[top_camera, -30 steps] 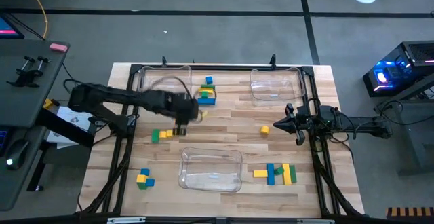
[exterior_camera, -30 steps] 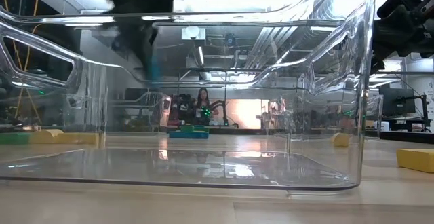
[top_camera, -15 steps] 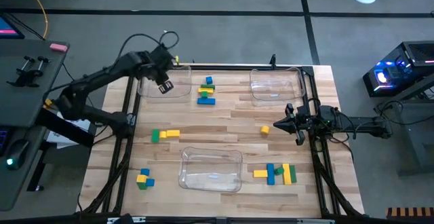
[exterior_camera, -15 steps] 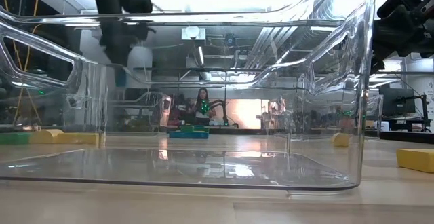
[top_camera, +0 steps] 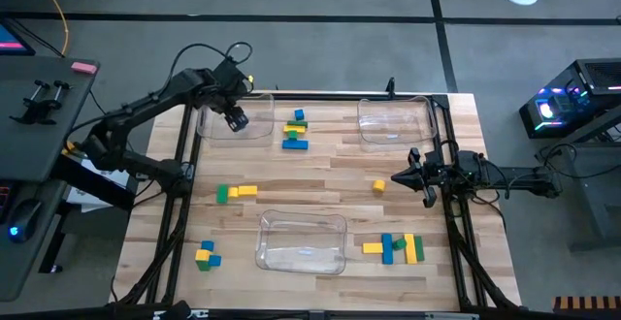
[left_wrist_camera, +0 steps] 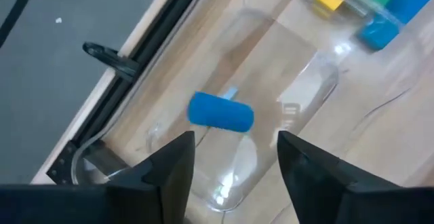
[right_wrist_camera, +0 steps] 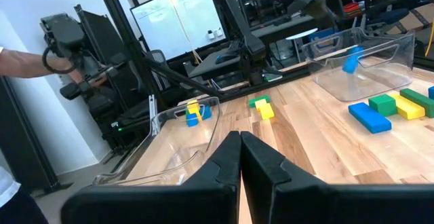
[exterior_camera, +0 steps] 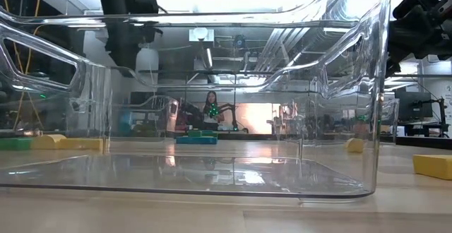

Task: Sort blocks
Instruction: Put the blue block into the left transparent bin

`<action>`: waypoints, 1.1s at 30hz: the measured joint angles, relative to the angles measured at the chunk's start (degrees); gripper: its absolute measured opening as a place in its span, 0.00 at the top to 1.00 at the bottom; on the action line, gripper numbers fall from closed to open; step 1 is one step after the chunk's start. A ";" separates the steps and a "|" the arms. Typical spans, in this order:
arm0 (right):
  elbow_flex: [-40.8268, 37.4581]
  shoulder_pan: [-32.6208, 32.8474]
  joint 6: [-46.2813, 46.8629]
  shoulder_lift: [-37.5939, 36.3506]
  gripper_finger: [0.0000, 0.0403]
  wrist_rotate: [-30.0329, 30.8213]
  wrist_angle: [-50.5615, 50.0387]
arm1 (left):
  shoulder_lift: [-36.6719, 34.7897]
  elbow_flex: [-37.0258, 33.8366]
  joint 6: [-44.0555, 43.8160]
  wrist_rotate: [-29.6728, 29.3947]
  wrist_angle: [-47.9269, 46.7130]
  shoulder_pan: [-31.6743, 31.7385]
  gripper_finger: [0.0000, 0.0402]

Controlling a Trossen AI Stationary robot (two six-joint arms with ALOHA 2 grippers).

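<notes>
Hovering my left gripper [left_wrist_camera: 230,159] over the far-left tray [top_camera: 254,126], fingers wide; blue block [left_wrist_camera: 220,111] loose beyond them; right gripper [right_wrist_camera: 239,157] fingers together.

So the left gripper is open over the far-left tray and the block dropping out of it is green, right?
Not quite: the block is blue, not green, as the left wrist view shows. The rest holds: the left gripper is open over the far-left tray.
</notes>
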 joint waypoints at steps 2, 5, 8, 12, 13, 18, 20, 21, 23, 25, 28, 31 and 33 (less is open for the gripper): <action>0.02 -0.02 -0.02 0.00 0.99 0.00 0.00 | -0.01 1.73 -1.39 1.14 -0.20 -0.33 0.47; 0.01 0.00 0.00 0.00 0.99 0.00 0.01 | -0.05 5.32 -4.35 7.80 1.72 -0.90 0.45; 0.02 0.00 -0.02 0.00 0.99 0.00 0.00 | 0.03 8.48 -10.12 14.04 8.14 -2.92 0.44; 0.00 -0.02 0.00 0.02 0.99 0.02 0.00 | 4.04 13.85 -11.13 12.39 11.90 -9.33 0.44; 0.02 0.00 -0.01 0.02 0.99 0.00 0.00 | 6.25 15.53 -11.03 10.95 11.24 -10.96 0.43; 0.01 -0.01 -0.01 0.02 0.99 0.01 0.00 | 20.67 27.40 -9.63 2.23 7.08 -15.29 0.43; 0.00 -0.01 0.00 0.02 0.99 0.00 0.00 | 27.26 33.75 -6.20 0.03 3.31 -15.49 0.43; 0.02 -0.01 0.00 0.02 0.99 0.01 0.01 | 30.63 37.03 -4.47 -1.35 0.88 -15.52 0.43; 0.00 -0.02 -0.02 0.00 0.99 0.02 0.00 | 37.53 43.70 -2.32 -3.80 -4.15 -15.48 0.43; 0.01 -0.01 -0.01 0.02 0.99 0.01 0.00 | 43.94 50.11 -1.56 -5.77 -9.62 -15.23 0.43; 0.00 -0.02 0.00 0.02 0.99 0.00 0.00 | 52.12 57.90 -1.00 -7.69 -15.56 -14.35 0.43; 0.01 -0.01 -0.01 0.02 0.99 0.01 0.00 | 57.81 62.56 0.43 -7.74 -18.64 -13.44 0.43; 0.00 -0.02 0.00 0.02 0.99 0.02 0.00 | 59.97 63.79 1.06 -7.35 -18.68 -13.06 0.43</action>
